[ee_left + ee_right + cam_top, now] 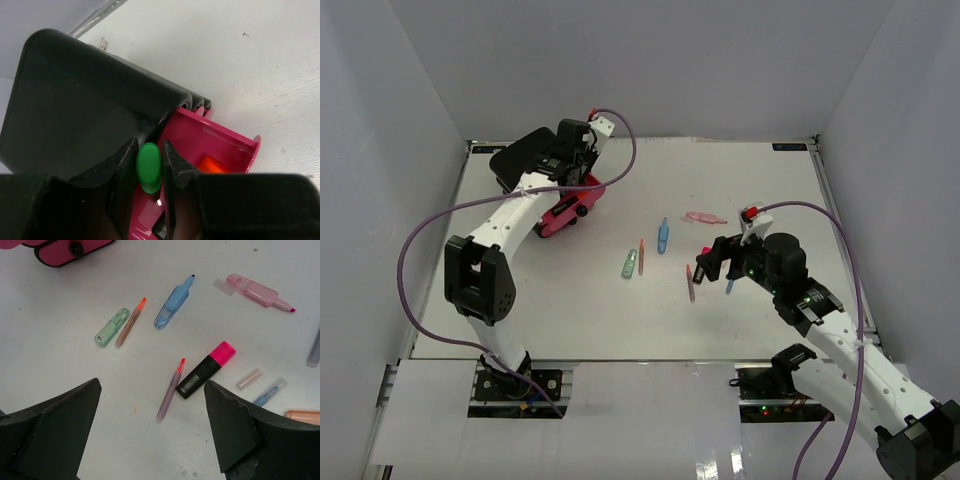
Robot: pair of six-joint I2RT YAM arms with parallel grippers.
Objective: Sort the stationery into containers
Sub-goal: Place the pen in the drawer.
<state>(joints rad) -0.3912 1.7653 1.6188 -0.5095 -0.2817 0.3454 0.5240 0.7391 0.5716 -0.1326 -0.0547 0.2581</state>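
Note:
My left gripper (149,142) is shut on a green-capped highlighter (149,170) and holds it over an open pink drawer (220,142) of the black box (85,100). An orange item (210,164) lies in that drawer. From above, the left gripper (578,193) is at the box (525,155). My right gripper (151,384) is open and empty above a purple pen (169,390) and a black highlighter with a pink cap (205,371). It hovers mid-table right (715,262).
A green piece (112,326), a tan pen (130,322), a blue pen (172,307) and a pink pen (257,291) lie beyond. A pale piece (249,378), a thin blue pen (270,391) and an orange piece (302,415) lie right. The open drawer's knob (76,248) shows far left.

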